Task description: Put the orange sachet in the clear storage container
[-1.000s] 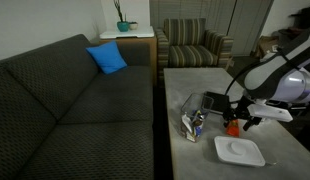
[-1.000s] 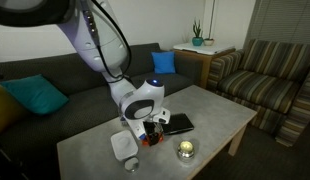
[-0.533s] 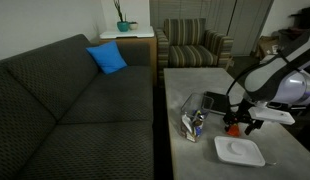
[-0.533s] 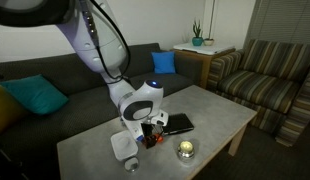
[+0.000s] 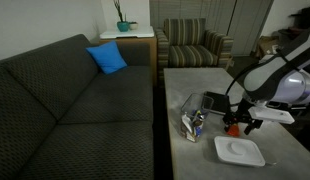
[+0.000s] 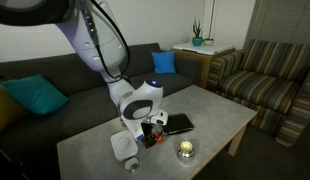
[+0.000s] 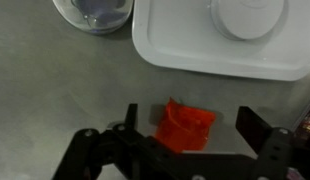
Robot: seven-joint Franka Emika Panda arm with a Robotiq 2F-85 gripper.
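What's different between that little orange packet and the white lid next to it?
The orange sachet is bright orange-red; the white lid is plain white. The sachet is much smaller than the lid. The sachet looks crumpled and sits between the fingers of the open gripper, while the lid lies flat, clear of them. Both rest on the grey table.

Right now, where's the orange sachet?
In the wrist view the orange sachet lies on the table between the fingers of the open gripper, just beside the edge of the white lid.
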